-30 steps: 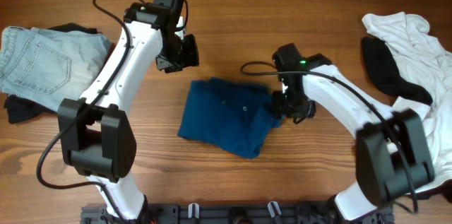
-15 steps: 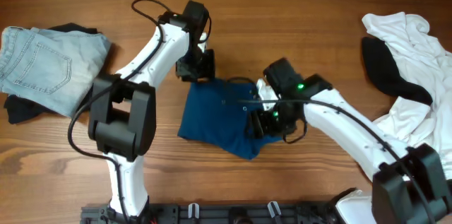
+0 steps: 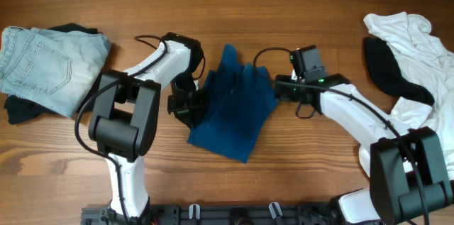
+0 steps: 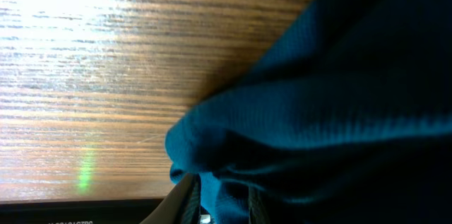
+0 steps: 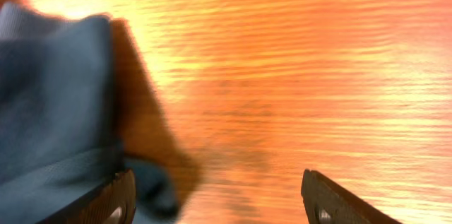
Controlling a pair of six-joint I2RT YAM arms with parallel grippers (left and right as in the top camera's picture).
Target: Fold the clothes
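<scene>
The clothes in play are a deep-blue shirt (image 3: 237, 104), rumpled and partly raised in the middle of the table. My left gripper (image 3: 190, 106) sits at the shirt's left edge. In the left wrist view its fingers (image 4: 189, 206) are slightly open around a fold of the blue shirt (image 4: 318, 111), which fills the gap between them. My right gripper (image 3: 280, 89) is at the shirt's right edge. In the right wrist view it (image 5: 219, 199) stands open and wide, with bare wood between the fingers and the blue shirt (image 5: 56, 111) beside the left finger.
Pale-blue jeans (image 3: 42, 58) lie on a black garment (image 3: 20, 110) at the far left. A white garment (image 3: 418, 40) with a black piece (image 3: 386, 69) on it is heaped at the right edge. Bare wooden table (image 3: 234, 5) stretches along the back.
The left gripper came down to the shirt's left edge and narrowed around it. The right gripper let go and moved toward the back of the table, opening wider. The shirt is now rumpled and bunched.
</scene>
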